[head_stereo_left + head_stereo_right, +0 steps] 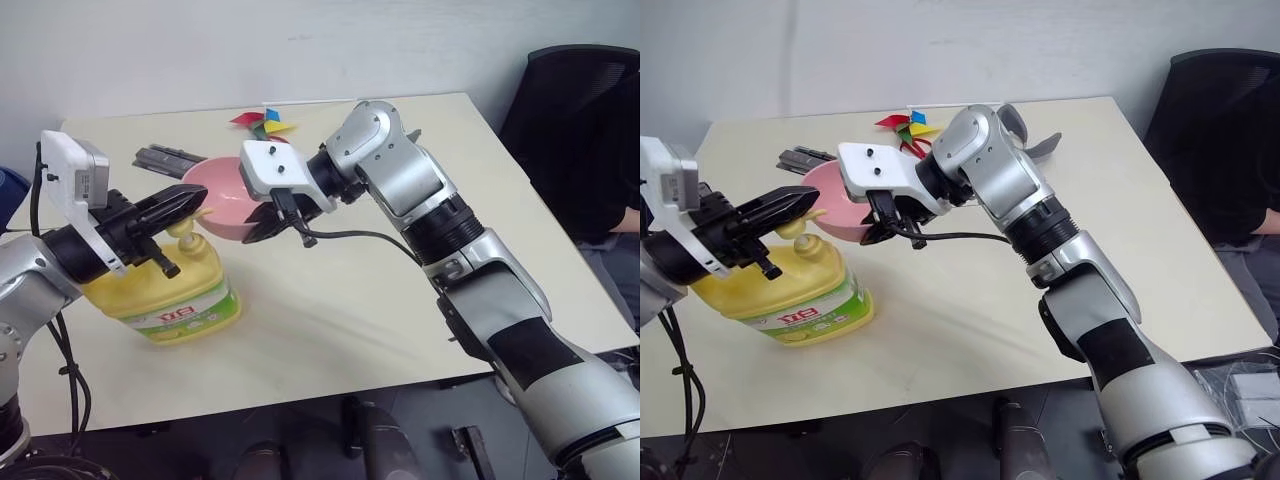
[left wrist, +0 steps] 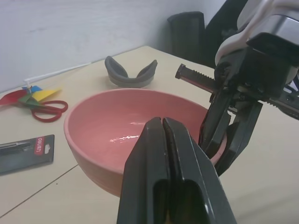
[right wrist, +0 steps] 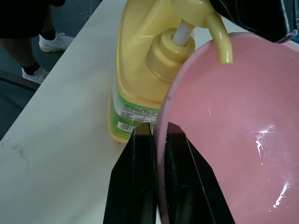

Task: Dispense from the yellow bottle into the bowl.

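Pink and smooth, the bowl [image 1: 222,197] hangs above the table [image 1: 380,300], tilted, its rim pinched between the narrow black fingers of the right gripper [image 3: 159,133], one finger outside the wall and one inside. Just beside that gripper, on the near side of the bowl, the yellow bottle [image 1: 170,290] stands upright on the table, its pump spout [image 3: 223,42] curving over the bowl's rim. The left gripper [image 1: 185,205] rests on top of the pump head with its two fingers pressed together and holding nothing, pointing across the bowl toward the right gripper. Beyond the bowl from the left gripper lie red scissors [image 2: 46,111], a coloured paper pinwheel [image 1: 265,123], a dark packaged item [image 2: 23,151] and a grey curved band [image 2: 130,74].
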You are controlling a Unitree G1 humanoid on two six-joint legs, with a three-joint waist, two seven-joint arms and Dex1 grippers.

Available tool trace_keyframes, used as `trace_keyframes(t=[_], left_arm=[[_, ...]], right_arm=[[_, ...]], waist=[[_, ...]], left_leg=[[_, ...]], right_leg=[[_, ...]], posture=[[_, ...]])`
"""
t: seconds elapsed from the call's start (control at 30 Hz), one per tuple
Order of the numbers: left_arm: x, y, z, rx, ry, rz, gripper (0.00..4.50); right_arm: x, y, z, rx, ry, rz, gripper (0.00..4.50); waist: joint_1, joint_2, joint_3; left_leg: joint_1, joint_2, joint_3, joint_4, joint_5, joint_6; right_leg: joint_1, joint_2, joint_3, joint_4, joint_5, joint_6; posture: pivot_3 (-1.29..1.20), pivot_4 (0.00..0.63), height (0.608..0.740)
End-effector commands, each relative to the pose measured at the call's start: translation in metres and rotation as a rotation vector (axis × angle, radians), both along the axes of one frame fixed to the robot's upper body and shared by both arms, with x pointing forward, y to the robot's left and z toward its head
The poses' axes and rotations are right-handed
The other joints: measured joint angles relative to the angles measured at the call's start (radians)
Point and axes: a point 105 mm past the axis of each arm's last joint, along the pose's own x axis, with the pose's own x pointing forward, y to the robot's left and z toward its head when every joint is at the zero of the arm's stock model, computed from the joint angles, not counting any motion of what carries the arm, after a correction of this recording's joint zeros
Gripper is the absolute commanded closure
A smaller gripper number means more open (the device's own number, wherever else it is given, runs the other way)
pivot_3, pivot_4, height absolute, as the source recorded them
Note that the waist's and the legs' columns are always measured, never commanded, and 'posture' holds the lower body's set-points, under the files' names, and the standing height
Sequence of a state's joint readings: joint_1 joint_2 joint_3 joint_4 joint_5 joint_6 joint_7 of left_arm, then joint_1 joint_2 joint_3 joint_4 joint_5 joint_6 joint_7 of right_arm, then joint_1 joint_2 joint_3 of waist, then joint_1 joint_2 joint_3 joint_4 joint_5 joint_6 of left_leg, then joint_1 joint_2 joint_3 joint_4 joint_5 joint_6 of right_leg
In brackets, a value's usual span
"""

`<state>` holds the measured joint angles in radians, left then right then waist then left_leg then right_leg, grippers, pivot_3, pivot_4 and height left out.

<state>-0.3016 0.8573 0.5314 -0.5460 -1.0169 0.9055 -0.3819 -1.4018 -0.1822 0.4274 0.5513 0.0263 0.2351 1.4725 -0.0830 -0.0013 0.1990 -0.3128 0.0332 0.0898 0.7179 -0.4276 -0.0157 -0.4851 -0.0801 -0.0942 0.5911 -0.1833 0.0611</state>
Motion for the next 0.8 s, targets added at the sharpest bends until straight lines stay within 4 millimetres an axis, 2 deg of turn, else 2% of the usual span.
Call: trace_keyframes(t=[0.03, 0.6, 0.8], left_arm=[[0.003, 0.001, -0.017, -0.018, 0.082, 0.026, 4.47], [0.004, -0.003, -0.046, 0.015, 0.196, 0.027, 4.47], [0.005, 0.004, -0.064, -0.019, 0.266, 0.082, 4.47]], right_arm=[[-0.011, 0.007, 0.013, 0.025, -0.056, 0.06, 4.5], [-0.016, 0.012, 0.017, 0.047, -0.086, 0.078, 4.5], [-0.017, 0.013, 0.017, 0.045, -0.091, 0.085, 4.5]], waist=[[0.0, 0.0, 0.0], [0.0, 0.0, 0.0], [0.001, 0.001, -0.001]], left_leg=[[0.0, 0.0, 0.0, 0.0, 0.0, 0.0], [0.008, 0.0, 0.002, -0.003, 0.0, -0.001], [0.01, 0.0, 0.002, -0.003, 0.0, -0.001]], right_leg=[[0.0, 0.0, 0.0, 0.0, 0.0, 0.0], [0.004, 0.0, 0.002, 0.001, -0.001, -0.001], [0.005, 0.0, 0.002, 0.001, -0.001, -0.001]], posture=[[0.0, 0.15, 0.74], [0.0, 0.15, 0.74], [0.0, 0.15, 0.74]])
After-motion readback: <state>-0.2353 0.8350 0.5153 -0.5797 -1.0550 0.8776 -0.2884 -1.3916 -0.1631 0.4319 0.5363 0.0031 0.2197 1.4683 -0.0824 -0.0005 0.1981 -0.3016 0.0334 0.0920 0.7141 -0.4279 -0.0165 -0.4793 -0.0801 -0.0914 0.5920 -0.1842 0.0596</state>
